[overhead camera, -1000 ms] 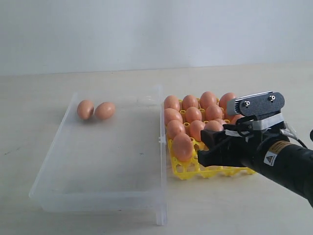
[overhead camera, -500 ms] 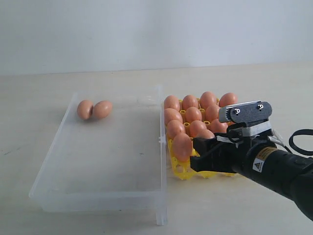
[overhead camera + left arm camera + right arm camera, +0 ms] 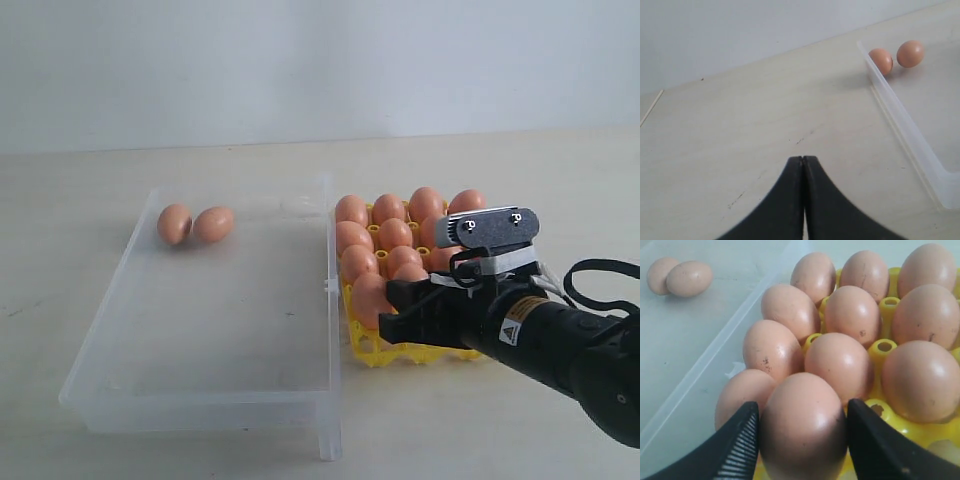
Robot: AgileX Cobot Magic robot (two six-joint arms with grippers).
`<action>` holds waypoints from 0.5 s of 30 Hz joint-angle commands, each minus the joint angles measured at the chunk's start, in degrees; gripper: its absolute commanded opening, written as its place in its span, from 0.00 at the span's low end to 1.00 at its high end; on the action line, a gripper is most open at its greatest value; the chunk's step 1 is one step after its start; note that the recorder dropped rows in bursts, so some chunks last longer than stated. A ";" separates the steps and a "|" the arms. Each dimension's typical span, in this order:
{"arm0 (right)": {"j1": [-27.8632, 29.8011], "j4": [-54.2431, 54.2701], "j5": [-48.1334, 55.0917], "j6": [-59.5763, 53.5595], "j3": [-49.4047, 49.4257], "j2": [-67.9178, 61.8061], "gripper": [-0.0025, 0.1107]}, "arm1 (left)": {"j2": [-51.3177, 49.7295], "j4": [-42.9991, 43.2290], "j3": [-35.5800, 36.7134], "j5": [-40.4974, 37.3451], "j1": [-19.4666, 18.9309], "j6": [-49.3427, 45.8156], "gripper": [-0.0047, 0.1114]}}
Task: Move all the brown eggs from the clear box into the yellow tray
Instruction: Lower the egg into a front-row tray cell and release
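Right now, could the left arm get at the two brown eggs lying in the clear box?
Probably yes. The left gripper, shut, is over bare table outside the low wall of the clear box; the two brown eggs lie just inside it, uncovered. The right gripper holds an egg at the yellow tray.

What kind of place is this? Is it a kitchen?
Probably a robot test lab, not a kitchen. The black right gripper holds a brown egg at a yellow tray. The table is bare and pale, and the wall behind is blank.
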State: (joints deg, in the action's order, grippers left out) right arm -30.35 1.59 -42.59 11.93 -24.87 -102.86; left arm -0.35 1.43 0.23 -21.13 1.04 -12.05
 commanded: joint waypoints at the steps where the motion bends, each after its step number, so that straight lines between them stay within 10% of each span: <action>1: 0.31 0.11 0.00 0.04 -0.21 -0.18 0.41 | 0.35 0.00 -0.23 0.45 0.11 0.31 0.04; 4: 0.31 1.35 0.00 -0.20 -0.21 -0.18 0.58 | 0.35 0.00 -0.23 0.45 0.11 0.31 0.04; 15: 0.31 5.28 25.72 2.74 -5.06 19.18 0.53 | 0.35 0.00 -0.23 0.45 0.11 0.31 0.04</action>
State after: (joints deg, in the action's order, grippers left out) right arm -30.35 5.47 -29.95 11.63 -26.45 -89.23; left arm -0.35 1.43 0.23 -21.13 1.04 -12.05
